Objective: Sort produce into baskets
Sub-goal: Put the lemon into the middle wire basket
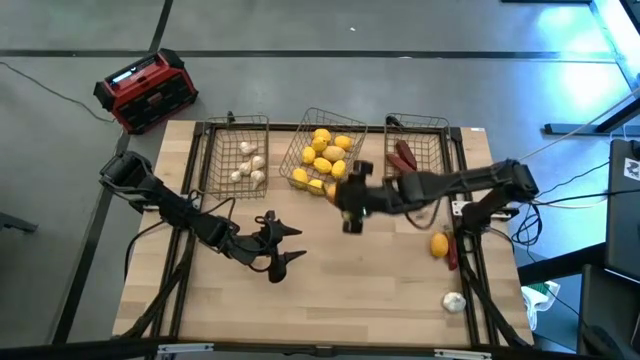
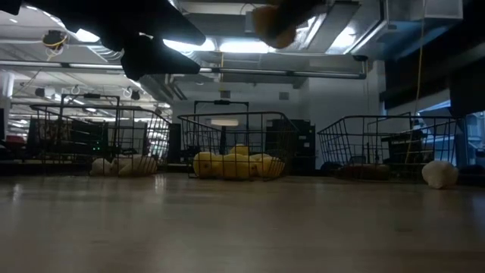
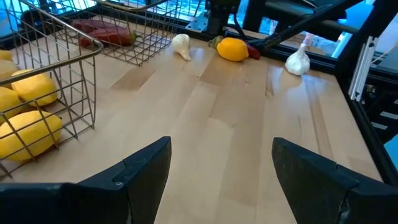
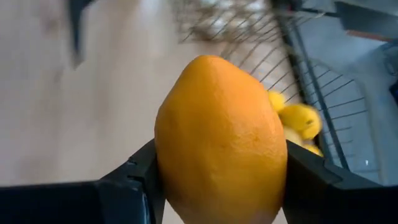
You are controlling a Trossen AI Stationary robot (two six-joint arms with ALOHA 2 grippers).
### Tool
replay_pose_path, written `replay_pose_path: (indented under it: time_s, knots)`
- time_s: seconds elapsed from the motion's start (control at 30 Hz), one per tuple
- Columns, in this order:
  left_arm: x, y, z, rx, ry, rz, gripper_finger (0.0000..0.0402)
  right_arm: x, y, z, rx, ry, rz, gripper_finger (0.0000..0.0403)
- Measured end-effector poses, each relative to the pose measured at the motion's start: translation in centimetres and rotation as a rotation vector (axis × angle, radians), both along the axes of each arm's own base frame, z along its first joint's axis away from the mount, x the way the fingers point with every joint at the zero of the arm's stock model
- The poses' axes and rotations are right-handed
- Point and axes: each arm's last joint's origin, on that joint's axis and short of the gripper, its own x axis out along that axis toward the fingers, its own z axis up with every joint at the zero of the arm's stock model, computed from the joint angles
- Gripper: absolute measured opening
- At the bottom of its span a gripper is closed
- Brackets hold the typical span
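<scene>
Three wire baskets stand along the far side. The left one [image 1: 240,160] holds white bulbs, the middle one [image 1: 322,160] yellow lemons, and the right one [image 1: 415,152] dark red pieces. My right gripper [image 1: 350,210] hovers just in front of the middle basket, shut on an orange lemon-like fruit [image 4: 221,143]. My left gripper [image 1: 283,247] is open and empty over the bare table centre, left of the right gripper. Its fingers [image 3: 140,171] stand wide apart above the wood. My right gripper pinches the orange fruit by its two opposite sides [image 4: 163,168] between its two fingers [image 4: 130,183]. The fruit's pointed end faces away from the wrist. The arm reaches in from the table's right. The fruit [image 2: 273,23] is lifted well clear of the table.
A yellow lemon [image 1: 439,244] and a dark red piece [image 1: 451,255] lie on the table's right side. A white bulb [image 1: 454,301] lies near the right front, and another bulb [image 3: 181,46] lies by the right basket. A red-and-black box [image 1: 145,90] sits off the far left corner.
</scene>
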Motion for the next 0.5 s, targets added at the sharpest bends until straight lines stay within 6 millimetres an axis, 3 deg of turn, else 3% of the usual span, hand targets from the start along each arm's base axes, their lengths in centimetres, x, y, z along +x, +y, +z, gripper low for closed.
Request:
replay_pose_path:
  time_s: [0.27, 0.5]
  knots:
    - [0.0, 0.0, 0.0, 0.001, -0.002, 0.008, 0.0276, 1.9, -7.5, 0.9, 0.007, -0.145, -0.096, 0.0217]
    - [0.0, 0.1, 0.0, 0.006, -0.005, 0.019, 0.0276, 3.1, -13.7, -1.1, 0.098, -0.154, -0.152, 0.0218]
